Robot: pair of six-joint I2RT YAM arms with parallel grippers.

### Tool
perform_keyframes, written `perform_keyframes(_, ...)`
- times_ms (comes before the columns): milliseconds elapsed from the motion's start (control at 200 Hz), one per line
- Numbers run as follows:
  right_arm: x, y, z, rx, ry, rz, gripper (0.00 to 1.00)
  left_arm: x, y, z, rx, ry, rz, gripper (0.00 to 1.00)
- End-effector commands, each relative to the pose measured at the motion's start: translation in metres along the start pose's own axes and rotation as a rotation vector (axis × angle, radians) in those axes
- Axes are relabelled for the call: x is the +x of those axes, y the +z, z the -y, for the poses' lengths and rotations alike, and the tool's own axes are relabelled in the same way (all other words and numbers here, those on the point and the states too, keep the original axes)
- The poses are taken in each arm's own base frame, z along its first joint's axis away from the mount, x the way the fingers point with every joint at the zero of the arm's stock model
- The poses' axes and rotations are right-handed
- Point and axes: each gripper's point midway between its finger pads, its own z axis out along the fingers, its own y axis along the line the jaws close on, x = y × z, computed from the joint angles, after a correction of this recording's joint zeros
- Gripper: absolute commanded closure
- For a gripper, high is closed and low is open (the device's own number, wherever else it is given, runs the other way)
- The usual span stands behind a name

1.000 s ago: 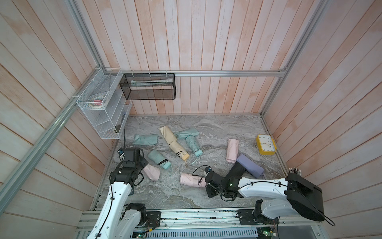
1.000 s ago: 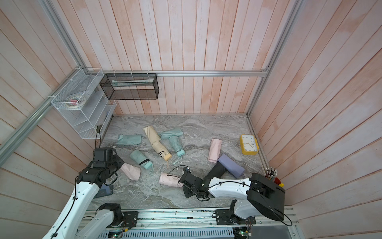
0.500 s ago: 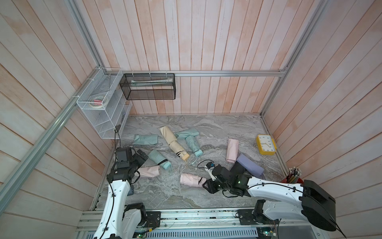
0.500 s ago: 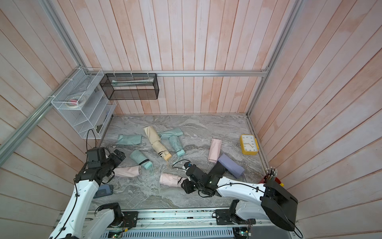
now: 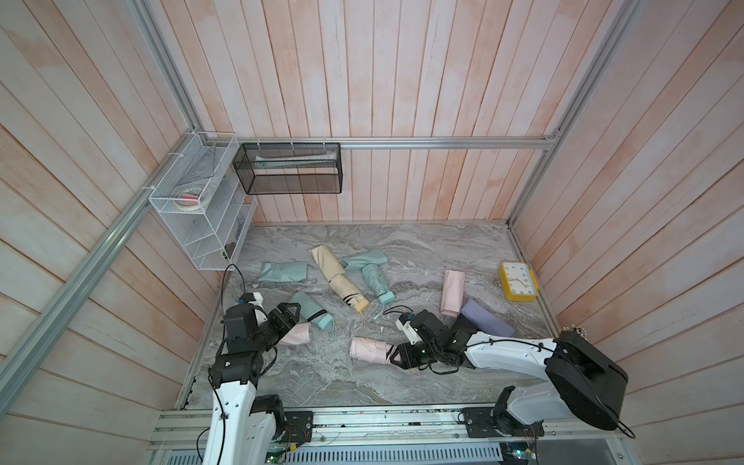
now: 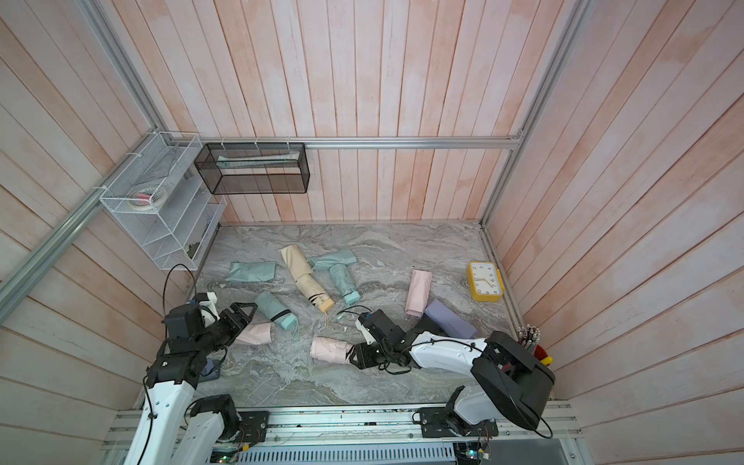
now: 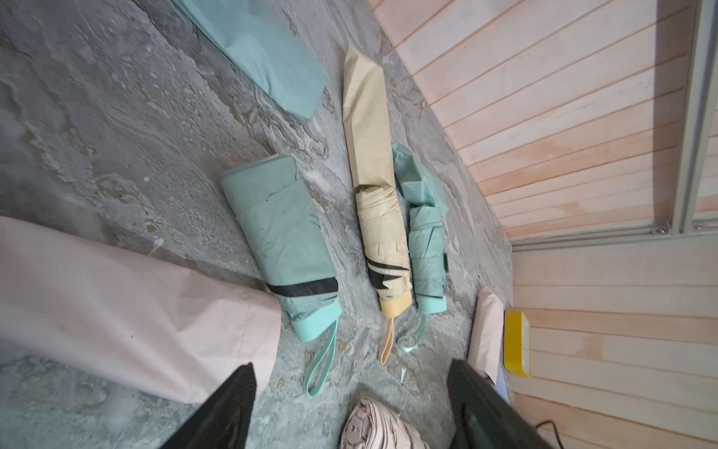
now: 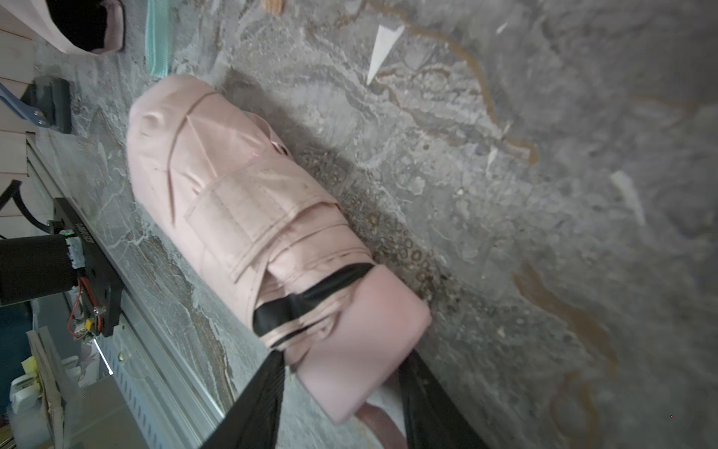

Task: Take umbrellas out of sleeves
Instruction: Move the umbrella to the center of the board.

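The pink umbrella (image 5: 368,349), out of its sleeve, lies on the bench (image 5: 422,249) well apart from the yellow clock (image 5: 518,280), nearer the front rail (image 5: 362,422) than the clock is. Its stubby handle sits between the fingers of the right gripper (image 8: 345,412), whose jaws stand partly apart astride it. Whether they press on the handle cannot be told. The right arm (image 5: 503,354) lies low and outstretched over the bench.

The left gripper (image 7: 351,367), at the bench side far from the clock, has its jaws wide with nothing between them. One finger is at the edge of the limp pink sleeve (image 7: 116,311). The left arm (image 5: 237,402) rises from the rail, wrist bent forward and down.

Between that gripper and the clock, a cream sleeve (image 5: 324,261) has a cream umbrella (image 5: 350,292) half out of it. Beside it, a mint sleeve (image 5: 364,259) likewise has a mint umbrella (image 5: 376,282) half out. A white wire shelf (image 5: 201,241) on the wall opposite the clock holds a tape roll (image 5: 189,199).
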Motion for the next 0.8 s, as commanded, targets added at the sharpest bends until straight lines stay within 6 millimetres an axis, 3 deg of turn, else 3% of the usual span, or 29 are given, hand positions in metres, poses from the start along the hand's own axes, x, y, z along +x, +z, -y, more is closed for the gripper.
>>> perform_keyframes(0, -0.002, 0.009, -0.014, -0.074, 0.037, -0.018, 0.5, 0.014, -0.004, 0.015, 0.102, -0.007, -0.046, 0.22)
perform_keyframes(310, -0.049, 0.04, -0.06, -0.237, 0.197, 0.03, 0.52, 0.044, -0.016, 0.018, 0.187, -0.044, -0.1, 0.27)
perform_keyframes(445, -0.087, 0.049, -0.082, -0.306, 0.227, 0.078, 0.53, 0.055, -0.018, 0.018, 0.221, -0.062, -0.119, 0.27)
perform_keyframes(530, -0.122, 0.052, -0.098, -0.335, 0.19, 0.112, 0.54, 0.061, -0.018, 0.016, 0.23, -0.065, -0.13, 0.27)
perform_keyframes(680, -0.178, 0.041, -0.125, -0.383, 0.113, 0.165, 0.55, 0.067, -0.019, 0.02, 0.249, -0.049, -0.15, 0.3)
perform_keyframes(795, -0.198, 0.019, -0.132, -0.371, 0.056, 0.207, 0.55, 0.072, -0.022, 0.024, 0.26, -0.019, -0.173, 0.3)
